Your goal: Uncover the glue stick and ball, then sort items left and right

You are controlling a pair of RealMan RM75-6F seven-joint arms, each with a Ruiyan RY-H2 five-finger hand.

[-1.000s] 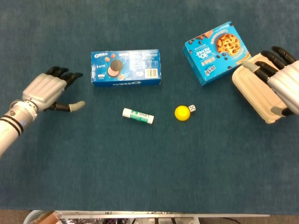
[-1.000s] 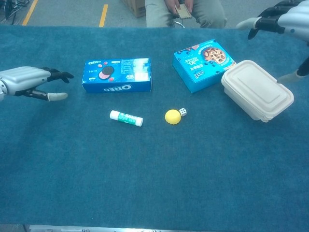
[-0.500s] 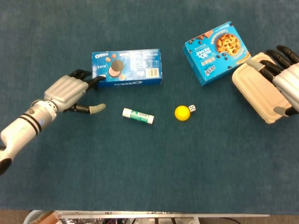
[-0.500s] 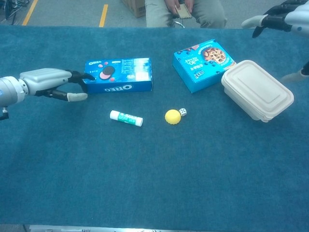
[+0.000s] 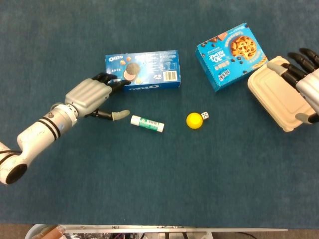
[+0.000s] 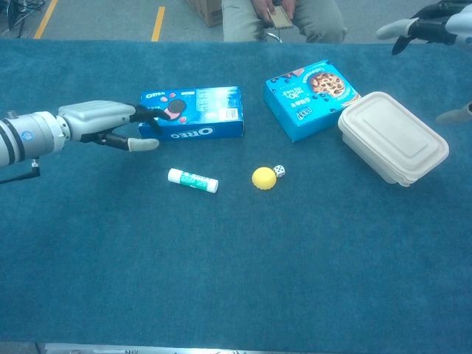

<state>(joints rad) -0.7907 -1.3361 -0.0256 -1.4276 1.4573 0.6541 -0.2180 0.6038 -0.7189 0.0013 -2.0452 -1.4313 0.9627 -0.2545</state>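
In the head view, the left hand [image 5: 93, 96] is reaching in from the lower left of the frame, its dark fingertips touching the left end of the Oreo box [image 5: 143, 70] while its thumb is sticking out apart toward the glue stick [image 5: 147, 123]; it is gripping nothing. The glue stick is lying uncovered just left of the frame's centre, below the Oreo box, and the yellow ball [image 5: 194, 120] is sitting near it to the right with a small white die [image 5: 205, 115] just beside it. The blue cookie box [image 5: 230, 55] is lying tilted in the upper right, next to the beige lidded container [image 5: 276, 98]. At the right edge, the right hand [image 5: 305, 87] is hovering over that container with its fingers spread and nothing in its hold. All of it is resting on the teal table [image 5: 159, 184].
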